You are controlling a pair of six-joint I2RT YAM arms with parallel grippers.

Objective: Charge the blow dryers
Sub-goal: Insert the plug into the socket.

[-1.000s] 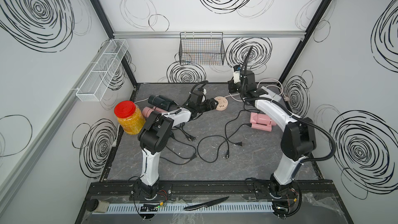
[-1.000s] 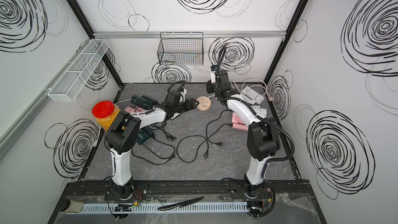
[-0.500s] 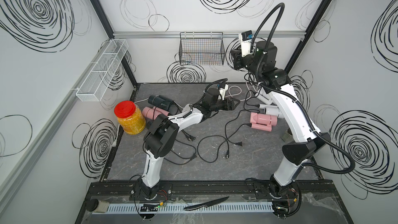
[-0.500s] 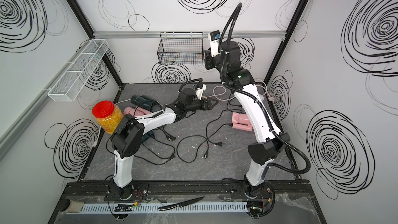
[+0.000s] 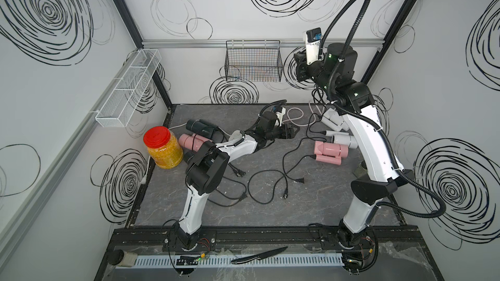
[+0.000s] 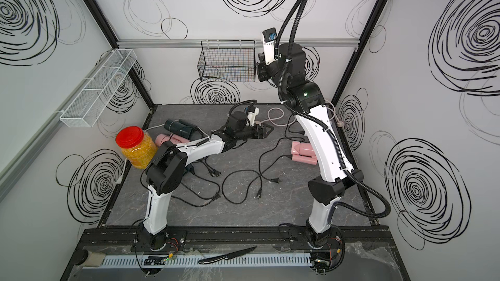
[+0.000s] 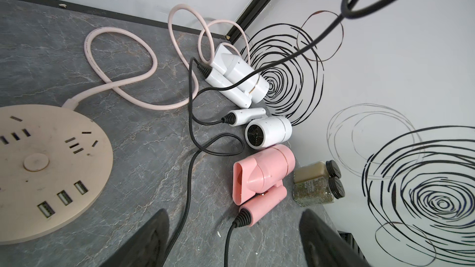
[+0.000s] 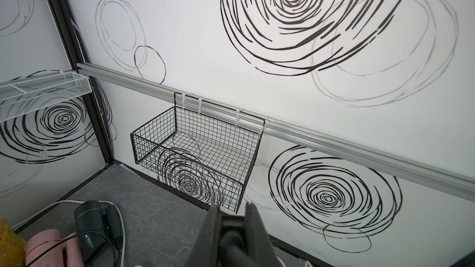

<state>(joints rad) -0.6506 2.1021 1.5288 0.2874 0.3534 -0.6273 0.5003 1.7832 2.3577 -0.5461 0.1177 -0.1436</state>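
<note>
now left claw (image 5: 295,132) gaping by beige hub (image 7: 51,165); right claw (image 8: 231,208) aloft pinching black cord (image 8: 231,229); spice jars (image 7: 316,186) nearby.

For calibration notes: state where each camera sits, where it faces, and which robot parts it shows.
Top views: high in front, looking down over the table; both arms show.
Left wrist: low over the table, facing the pink blow dryer by the right wall; open left end effector shows.
Right wrist: raised, facing the wire basket on the back wall; right end effector, shut on a black plug, shows.
Shared: both top views and the right wrist show the basket.
</note>
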